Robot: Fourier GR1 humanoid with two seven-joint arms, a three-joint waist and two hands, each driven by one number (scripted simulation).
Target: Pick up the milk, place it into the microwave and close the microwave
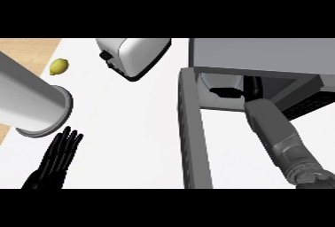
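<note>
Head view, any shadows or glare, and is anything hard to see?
Head view: flat, even light, hardly any shadow on the counter; soft sheen on the toaster; the inside of the microwave is dark, so the right robot hand there blends in.

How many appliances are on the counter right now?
2: a toaster at the top centre, and the microwave at the upper right, its door swung open toward the robot. More may sit outside this view.
</note>
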